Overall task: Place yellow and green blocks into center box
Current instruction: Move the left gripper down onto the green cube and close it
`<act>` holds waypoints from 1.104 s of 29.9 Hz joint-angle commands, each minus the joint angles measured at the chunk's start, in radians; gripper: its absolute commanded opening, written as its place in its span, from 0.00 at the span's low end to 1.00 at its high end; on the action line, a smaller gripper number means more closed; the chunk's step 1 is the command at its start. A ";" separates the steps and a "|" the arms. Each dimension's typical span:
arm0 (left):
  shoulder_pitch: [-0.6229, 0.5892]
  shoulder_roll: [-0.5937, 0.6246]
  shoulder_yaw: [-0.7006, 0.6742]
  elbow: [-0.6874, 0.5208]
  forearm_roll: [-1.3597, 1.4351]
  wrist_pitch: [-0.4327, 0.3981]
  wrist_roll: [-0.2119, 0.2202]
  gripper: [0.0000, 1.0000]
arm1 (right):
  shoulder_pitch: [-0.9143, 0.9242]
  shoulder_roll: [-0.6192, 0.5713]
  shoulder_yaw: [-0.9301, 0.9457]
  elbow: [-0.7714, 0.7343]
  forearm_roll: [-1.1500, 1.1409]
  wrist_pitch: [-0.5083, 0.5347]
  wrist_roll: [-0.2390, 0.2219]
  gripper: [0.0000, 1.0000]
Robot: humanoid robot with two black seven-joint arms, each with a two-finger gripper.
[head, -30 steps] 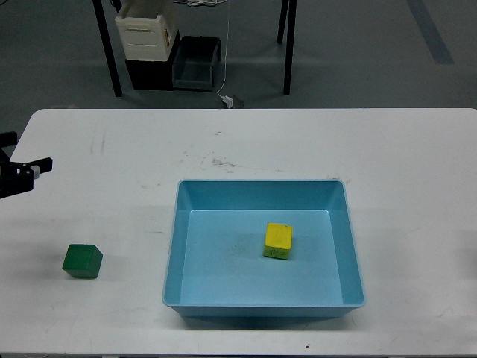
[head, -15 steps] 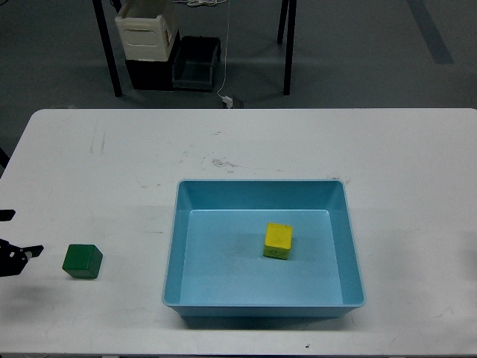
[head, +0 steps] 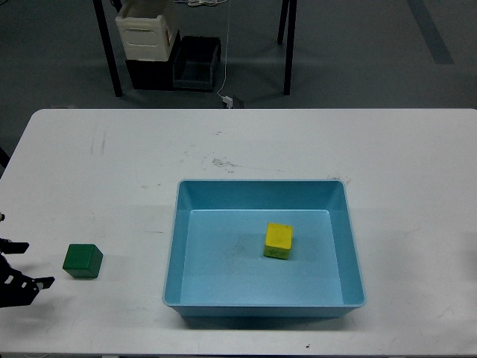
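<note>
Table (head: 112, 171) surface, white and scuffed, carries a blue box (head: 173, 246) at its middle. Yellow block (head: 278, 241) sits inside the box, right of its centre. Green block (head: 82, 261) lies left of the box, well apart. Left gripper (head: 15, 265), left of the green block, is cut off by the frame edge; its jaws look spread.

Left gripper (head: 22, 264) sits low at the left edge, fingers spread apart.
</note>
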 commanded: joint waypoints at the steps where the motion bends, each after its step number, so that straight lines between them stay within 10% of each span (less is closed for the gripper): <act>1: -0.007 -0.018 0.020 0.003 -0.001 -0.003 0.000 0.98 | -0.002 0.001 0.000 -0.008 0.000 0.000 0.001 1.00; 33: -0.152 -0.251 0.085 0.081 0.003 -0.066 0.000 0.89 | -0.005 0.001 0.002 -0.020 -0.001 0.000 0.003 1.00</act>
